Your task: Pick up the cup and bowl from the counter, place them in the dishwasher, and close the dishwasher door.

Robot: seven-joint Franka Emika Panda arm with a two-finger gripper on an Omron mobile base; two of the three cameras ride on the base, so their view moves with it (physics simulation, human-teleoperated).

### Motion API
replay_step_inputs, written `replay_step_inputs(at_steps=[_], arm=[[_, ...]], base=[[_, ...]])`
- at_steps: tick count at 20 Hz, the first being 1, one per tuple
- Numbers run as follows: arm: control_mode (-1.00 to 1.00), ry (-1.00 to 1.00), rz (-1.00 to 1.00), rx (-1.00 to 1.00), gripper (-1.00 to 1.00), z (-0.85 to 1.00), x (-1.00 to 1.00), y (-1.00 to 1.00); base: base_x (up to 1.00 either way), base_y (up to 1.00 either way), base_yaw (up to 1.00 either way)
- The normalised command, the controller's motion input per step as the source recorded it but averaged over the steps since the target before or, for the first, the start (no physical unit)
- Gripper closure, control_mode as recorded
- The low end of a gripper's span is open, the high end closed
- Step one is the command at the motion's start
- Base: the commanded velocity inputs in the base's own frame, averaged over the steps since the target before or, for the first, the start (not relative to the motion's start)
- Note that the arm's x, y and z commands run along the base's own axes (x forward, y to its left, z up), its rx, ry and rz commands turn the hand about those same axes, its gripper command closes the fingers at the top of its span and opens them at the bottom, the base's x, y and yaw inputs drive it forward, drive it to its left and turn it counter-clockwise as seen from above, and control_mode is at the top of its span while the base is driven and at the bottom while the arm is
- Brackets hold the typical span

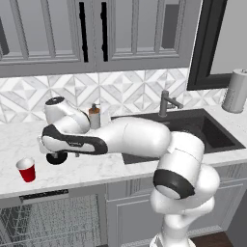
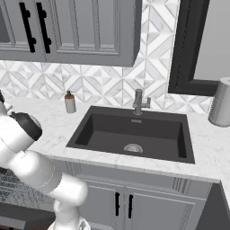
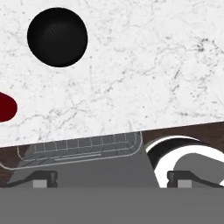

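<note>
The cup [image 1: 26,170] stands upright on the worktop [image 1: 96,166] close to its front edge, toward the left, directly above the dishwasher [image 1: 48,217]. In the hand view only a red sliver of it [image 3: 6,106] shows at the left border. The bowl [image 1: 57,157] sits on the worktop just right of the cup and a little further back, apart from it; in the left base view the arm's wrist covers most of it, while the hand view shows the bowl [image 3: 57,37] whole, round and black, on bare marble at upper left.

The fingers [image 3: 111,181] hang above the worktop to the right of the bowl and nearer the front, pointing down. Their 2 tips stand wide apart at the bottom of the hand view with nothing between them.

The hand view also shows the worktop's front edge and, below it, a grey wire rack [image 3: 83,148] of the open dishwasher; the left base view shows the same rack under the worktop beneath a dark control strip [image 1: 44,195]. I cannot tell how the dishwasher door stands.

Further out, a soap dispenser [image 2: 69,102] stands at the back edge left of the dark sink [image 2: 132,132], with the tap [image 2: 139,102] behind the sink. A grey canister [image 2: 221,102] stands at the right end of the worktop. In the right base view the arm blocks the left end of the worktop.
</note>
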Motion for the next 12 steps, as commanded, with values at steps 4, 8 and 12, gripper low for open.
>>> replay_step_inputs(at_steps=[4, 8, 12], arm=[[-1.00, 0.05, -0.03, 0.00, -1.00, 0.00, 0.07, 0.80], [-1.00, 0.09, 0.00, 0.00, -1.00, -0.07, 0.23, 0.73], [-1.00, 0.02, 0.00, 0.06, -1.00, -0.35, 0.19, 0.41]], base=[[0.00, 0.00, 0.00], [0.00, 0.00, 0.00], [0.00, 0.00, 0.00]])
